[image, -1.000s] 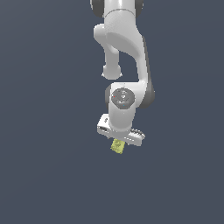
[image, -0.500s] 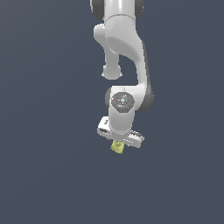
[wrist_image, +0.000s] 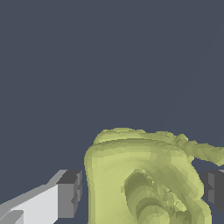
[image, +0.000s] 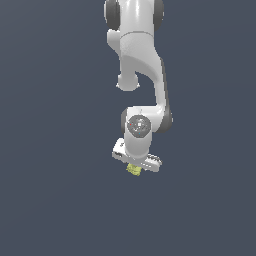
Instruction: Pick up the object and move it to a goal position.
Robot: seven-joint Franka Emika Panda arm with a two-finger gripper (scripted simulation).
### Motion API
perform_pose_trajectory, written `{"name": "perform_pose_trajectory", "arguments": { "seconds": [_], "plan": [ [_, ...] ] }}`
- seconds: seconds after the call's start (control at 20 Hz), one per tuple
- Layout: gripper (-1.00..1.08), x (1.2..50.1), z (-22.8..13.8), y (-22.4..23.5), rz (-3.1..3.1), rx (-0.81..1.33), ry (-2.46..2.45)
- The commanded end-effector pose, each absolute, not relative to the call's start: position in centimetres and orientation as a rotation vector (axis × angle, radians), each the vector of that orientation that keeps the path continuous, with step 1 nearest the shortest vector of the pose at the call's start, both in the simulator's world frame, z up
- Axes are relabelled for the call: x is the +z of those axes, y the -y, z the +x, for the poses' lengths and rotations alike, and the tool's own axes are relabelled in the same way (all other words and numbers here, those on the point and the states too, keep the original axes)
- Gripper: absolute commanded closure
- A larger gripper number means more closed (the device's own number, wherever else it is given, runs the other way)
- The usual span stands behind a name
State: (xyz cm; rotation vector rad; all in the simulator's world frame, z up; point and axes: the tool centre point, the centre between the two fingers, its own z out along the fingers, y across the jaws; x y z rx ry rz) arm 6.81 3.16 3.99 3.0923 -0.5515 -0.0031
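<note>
**Desk:** Where is the object, and what has hold of it?

**Caption writer:** The yellow-green ridged lump sits between the gripper's two dark fingertips, directly under the white hand. In the exterior view only a small part of the object shows below the hand's body. The wrist view shows a fingertip just beside each of its flanks, with a thin gap visible at both, so whether the jaws are pressing on it or merely bracketing it cannot be told. They stand at a medium spread, about as wide as the lump.

**Desk:** And on the bench?

**Caption writer:** The grey surface fills both pictures without a visible edge or corner, so the spot cannot be tied to either. Whether the lump rests on it or hangs clear is unclear too; no shadow shows.

**Desk:** What could go wrong?

**Caption writer:** The likeliest trouble is a weak grip. The lump's curved, layered sides give the flat pads little to bite, so it may twist or slide out once the arm travels. A fast swing would make that worse. No goal marker is visible, so a misplaced drop cannot be ruled out.
</note>
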Motion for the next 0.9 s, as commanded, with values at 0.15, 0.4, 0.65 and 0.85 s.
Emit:
{"name": "perform_pose_trajectory", "arguments": {
  "seconds": [0.15,0.4,0.65,0.85],
  "plan": [
    [1.08,4.0,6.9,-3.2,3.093,0.0,0.552],
    [1.08,4.0,6.9,-3.2,3.093,0.0,0.552],
    [1.08,4.1,6.9,-3.1,3.093,0.0,0.552],
    [1.08,5.0,6.8,-2.9,3.093,0.0,0.552]
  ]
}}
